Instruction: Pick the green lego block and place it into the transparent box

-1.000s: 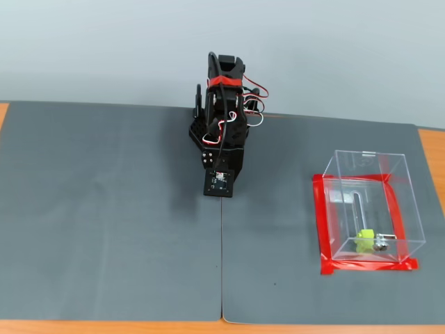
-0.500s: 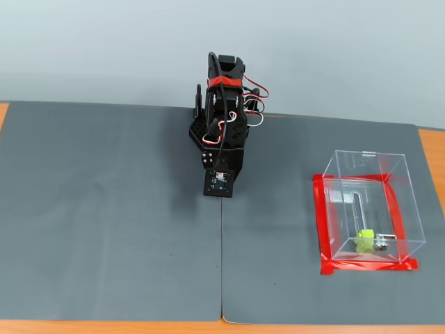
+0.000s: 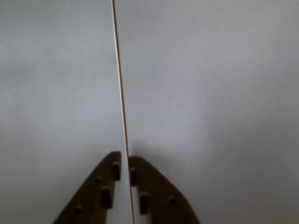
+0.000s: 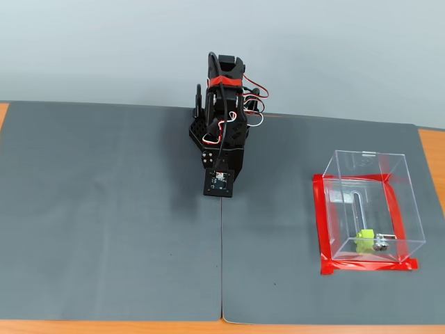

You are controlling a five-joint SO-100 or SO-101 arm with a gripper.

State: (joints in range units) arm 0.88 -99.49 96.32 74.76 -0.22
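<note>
The green lego block (image 4: 364, 241) lies inside the transparent box (image 4: 368, 207) at its near end, beside a small metal fitting (image 4: 382, 243). The box stands at the right of the fixed view on a red tape frame (image 4: 320, 223). My gripper (image 3: 124, 164) is shut with nothing between its fingers; in the wrist view the tips sit over the seam between two grey mats. In the fixed view the arm (image 4: 221, 132) is folded at the back centre, well left of the box, and its fingers are hidden from that camera.
Two grey mats (image 4: 104, 209) cover the table, meeting at a seam (image 4: 222, 264) down the middle. Orange table edge (image 4: 431, 149) shows at the right and along the front.
</note>
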